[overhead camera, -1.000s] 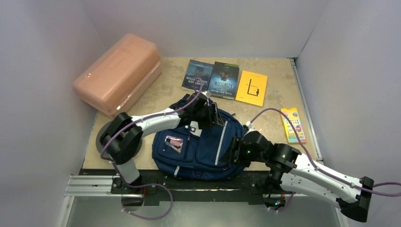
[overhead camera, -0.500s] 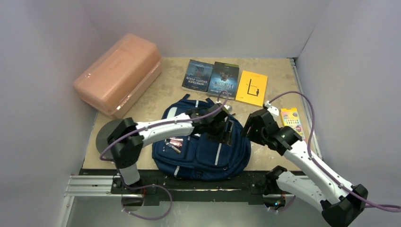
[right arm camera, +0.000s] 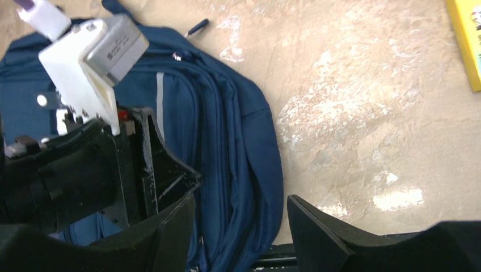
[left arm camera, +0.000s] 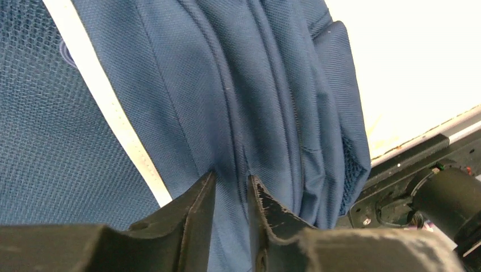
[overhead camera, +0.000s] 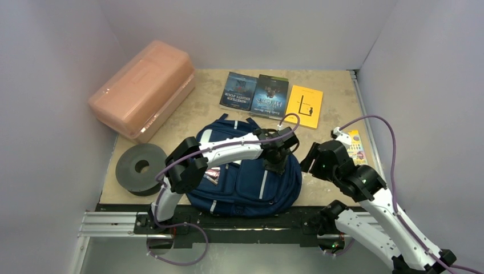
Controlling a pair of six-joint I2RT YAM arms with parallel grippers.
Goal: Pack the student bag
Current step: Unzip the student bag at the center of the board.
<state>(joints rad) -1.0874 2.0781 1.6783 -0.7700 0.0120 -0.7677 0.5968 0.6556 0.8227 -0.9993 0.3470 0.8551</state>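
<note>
Beige table (overhead camera: 214, 117), navy student bag (overhead camera: 245, 185) at near edge, pink box (overhead camera: 142, 88), grey reel (overhead camera: 140, 167), three books (overhead camera: 271, 97), colourful packet (overhead camera: 358, 147)

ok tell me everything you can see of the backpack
The backpack is navy blue fabric with pale grey stripes, zipped front pockets and a mesh side panel. It lies flat and front up on the tan table, with its top handle pointing away from the arms and its bottom at the near edge. The cloth looks slack and creased. The left arm's fingers pinch a ridge of cloth near its right side. The right arm's fingers hang open beside it, not touching.
</note>
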